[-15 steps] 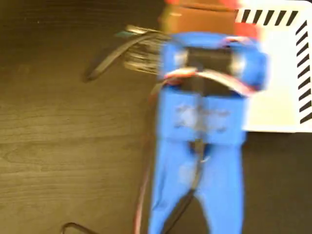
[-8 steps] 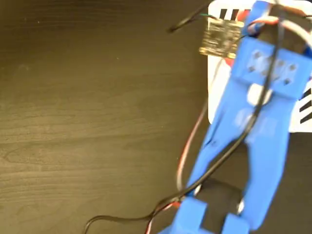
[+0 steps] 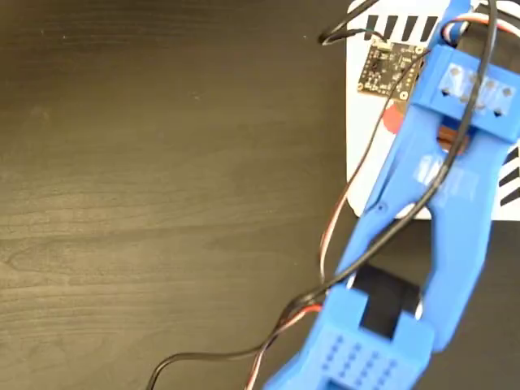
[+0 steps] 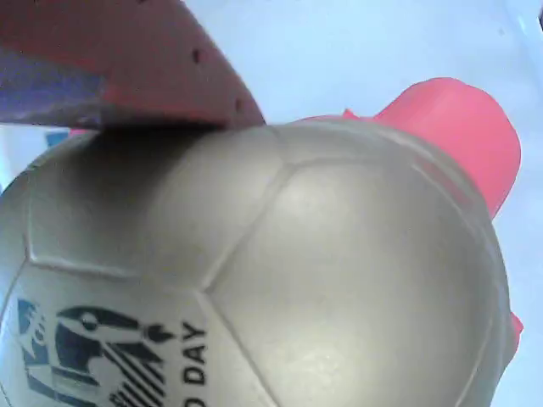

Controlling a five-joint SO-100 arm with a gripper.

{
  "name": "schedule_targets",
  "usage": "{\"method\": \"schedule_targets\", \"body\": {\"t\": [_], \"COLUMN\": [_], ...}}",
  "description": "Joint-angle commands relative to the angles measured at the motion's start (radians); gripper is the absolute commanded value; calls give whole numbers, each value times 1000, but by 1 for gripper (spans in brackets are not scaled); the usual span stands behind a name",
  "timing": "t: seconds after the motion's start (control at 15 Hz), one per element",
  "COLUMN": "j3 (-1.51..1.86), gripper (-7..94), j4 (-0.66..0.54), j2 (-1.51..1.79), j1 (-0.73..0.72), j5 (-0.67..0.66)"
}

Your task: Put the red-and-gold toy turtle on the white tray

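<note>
The red-and-gold toy turtle (image 4: 280, 280) fills the wrist view, its gold shell with black print toward the camera and its coral-red head (image 4: 458, 119) at upper right. A dark red finger (image 4: 127, 51) of my gripper (image 4: 204, 127) presses on the shell from the upper left; the other finger is hidden. The gripper is shut on the turtle. Behind it lies the white tray (image 4: 339, 42). In the fixed view only a red bit of the turtle (image 3: 392, 120) shows beside the blue arm (image 3: 443, 211), over the striped tray (image 3: 366, 191). Whether the turtle touches the tray is unclear.
A small circuit board (image 3: 388, 67) hangs at the arm's wrist over the tray's left edge. Red and black cables (image 3: 325, 244) trail down from it across the dark wooden table (image 3: 162, 203), which takes up the whole left side.
The arm has swung from the middle of the picture to the right and up, so its wrist now hangs over the tray. The cables followed it.
</note>
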Motion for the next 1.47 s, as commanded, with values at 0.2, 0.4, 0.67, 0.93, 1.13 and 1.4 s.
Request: {"method": "schedule_targets", "body": {"t": [0.2,0.4,0.67,0.93,1.13,1.4], "j3": [-71,-64,-58,-26,-20,8], "gripper": [1,2,43,62,62,55], "j4": [-69,-95,-97,-103,-103,-132], "j2": [-34,-43,-44,-38,-38,3], "j1": [11,15,15,17,18,18], "j5": [31,34,37,34,32,51]}}
